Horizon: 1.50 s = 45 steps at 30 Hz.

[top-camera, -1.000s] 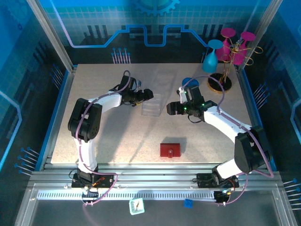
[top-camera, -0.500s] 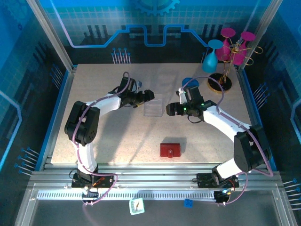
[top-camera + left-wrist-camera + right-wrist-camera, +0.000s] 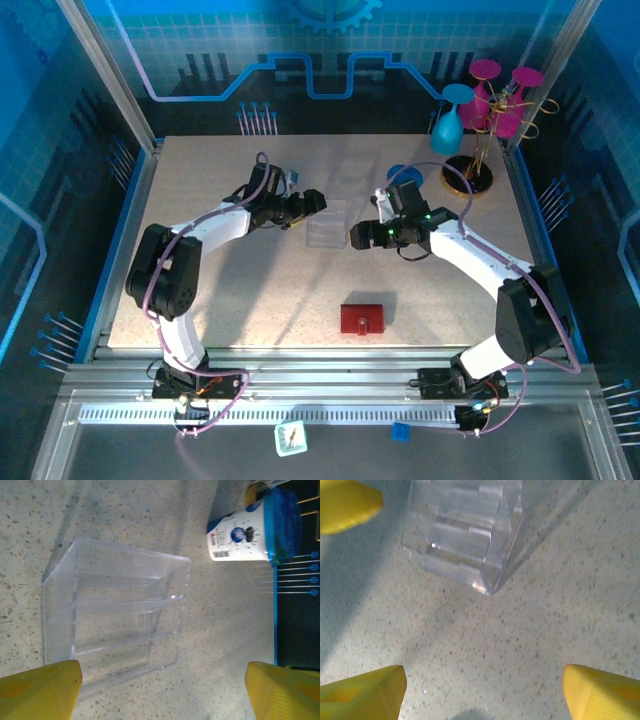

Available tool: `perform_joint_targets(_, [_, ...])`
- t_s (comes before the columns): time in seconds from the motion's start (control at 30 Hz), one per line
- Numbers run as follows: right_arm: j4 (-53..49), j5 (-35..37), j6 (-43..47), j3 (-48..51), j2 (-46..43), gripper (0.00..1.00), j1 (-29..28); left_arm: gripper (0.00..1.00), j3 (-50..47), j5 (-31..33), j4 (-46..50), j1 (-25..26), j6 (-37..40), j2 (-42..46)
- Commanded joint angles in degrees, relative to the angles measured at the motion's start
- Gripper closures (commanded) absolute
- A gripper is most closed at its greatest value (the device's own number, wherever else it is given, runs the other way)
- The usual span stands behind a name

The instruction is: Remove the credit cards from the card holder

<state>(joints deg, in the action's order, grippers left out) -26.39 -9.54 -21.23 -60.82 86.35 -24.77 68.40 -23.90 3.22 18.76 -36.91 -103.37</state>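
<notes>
- Since the earlier frames the right gripper (image 3: 358,237) has crept closer to the clear plastic box (image 3: 325,222), and the left arm's elbow has swung outward, away from the box, while the left gripper (image 3: 311,204) stays at the box's left edge.
- Both grippers flank the box, one on each side, low over the table (image 3: 200,170). Neither touches it, as far as the overhead view tells.
- Left gripper (image 3: 160,695): jaws spread wide, nothing between them. Its camera looks down on the box (image 3: 112,610), which has stepped inner tiers.
- Right gripper (image 3: 482,695): jaws also spread wide and empty, with the box's corner (image 3: 490,580) just ahead of them. A third yellow fingertip (image 3: 345,505) sits at the box's other side.
- One white cup (image 3: 252,530) with a blue lid stands upright beyond the box, to the right (image 3: 403,176).
- One wire stand (image 3: 480,110) with pink and blue tops is further right of the box, at the table's back corner.
- Card holder (image 3: 362,319): one small red rectangle lying flat and folded, with a thin tab at its near edge. It lies well apart from the box, on the side towards the arm bases, with bare tabletop between.
- Count: two grippers, one box, one card holder, one cup, one stand.
</notes>
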Motion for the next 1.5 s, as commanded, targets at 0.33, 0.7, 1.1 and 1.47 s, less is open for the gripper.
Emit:
perform_joint_targets(0.33, [-18.87,-5.57,-6.4,6.35,-7.16,0.18,-11.95,0.16,-3.06,-2.84,7.05,0.13,4.77,8.73])
perform_joint_targets(0.7, [-13.13,-14.43,-17.71,21.99,-15.05,0.17,-22.14,0.17,-3.53,-4.44,4.2,3.96,3.12,7.78])
perform_joint_targets(1.1, [1.27,-13.74,-23.56,27.42,-10.87,0.16,-20.63,0.17,-3.15,-2.83,1.85,8.12,0.88,6.05])
perform_joint_targets(1.47, [8.22,-12.72,-22.4,26.35,-8.8,0.16,-11.72,0.18,-7.96,12.95,9.21,8.11,1.56,16.18])
